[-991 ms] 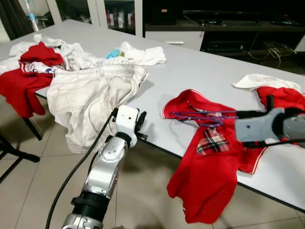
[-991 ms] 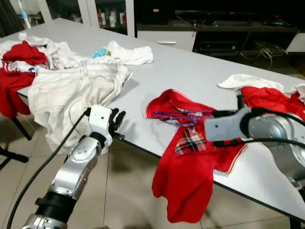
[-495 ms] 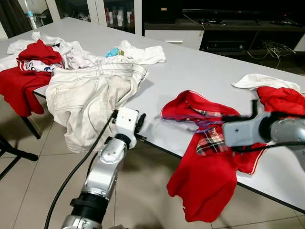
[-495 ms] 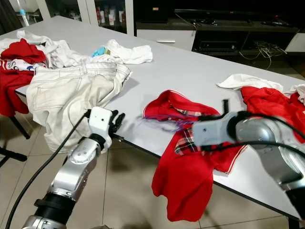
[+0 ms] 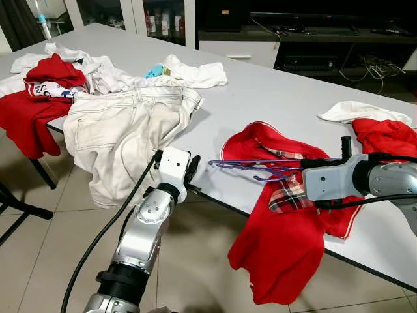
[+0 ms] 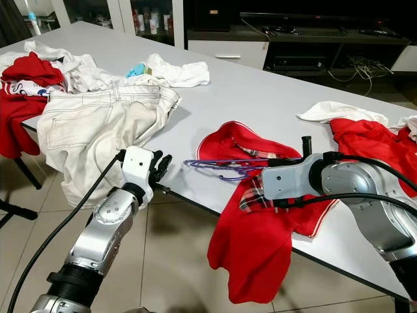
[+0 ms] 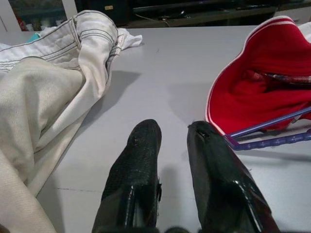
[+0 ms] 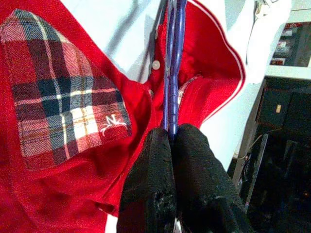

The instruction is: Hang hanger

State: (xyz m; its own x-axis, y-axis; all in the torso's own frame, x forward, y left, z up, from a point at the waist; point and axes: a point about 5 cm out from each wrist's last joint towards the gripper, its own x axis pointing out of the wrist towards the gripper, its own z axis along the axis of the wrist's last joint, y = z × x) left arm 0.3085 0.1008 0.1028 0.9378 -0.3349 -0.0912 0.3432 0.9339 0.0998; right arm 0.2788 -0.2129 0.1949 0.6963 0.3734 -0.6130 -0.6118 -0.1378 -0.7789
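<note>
A: What sort of place are you in?

B: Looks like a home, living/dining rm. You've got a big white table w/ laundry strewn on it: pale trousers at 9 o'clock, red tops and white garments toward 10–11, a red shirt w/ plaid pocket hanging off the near edge at 4.

A: Anything besides clothes?

B: Yes. Dark low media unit w/ cables at 1 o'clock, glass-door cabinet holding bottles at 11–12. Beige tiled floor under you. Domestic furniture throughout, no lab or shop gear.
</note>
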